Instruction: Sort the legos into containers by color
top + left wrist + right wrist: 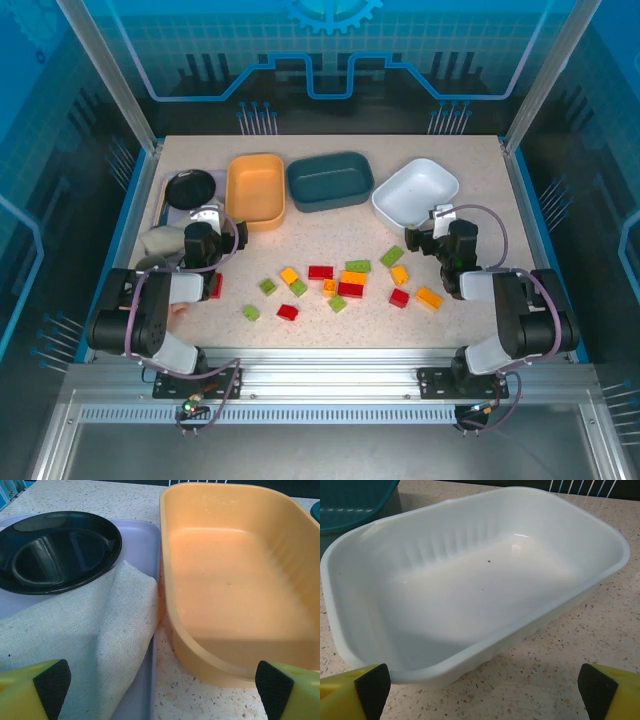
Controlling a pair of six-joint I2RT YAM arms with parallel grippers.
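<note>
Several small red, lime green and orange legos lie scattered across the table's middle, among them a red one, a green one and an orange one. Along the back stand the yellow-orange tub, the dark teal tub and the white tub; all three look bare inside. My left gripper is open just short of the yellow-orange tub's near corner. My right gripper is open in front of the white tub. Neither holds anything.
A black round bowl sits on a lavender tray at the back left, with a grey cloth draped over the tray's near end. One red lego lies beside my left arm.
</note>
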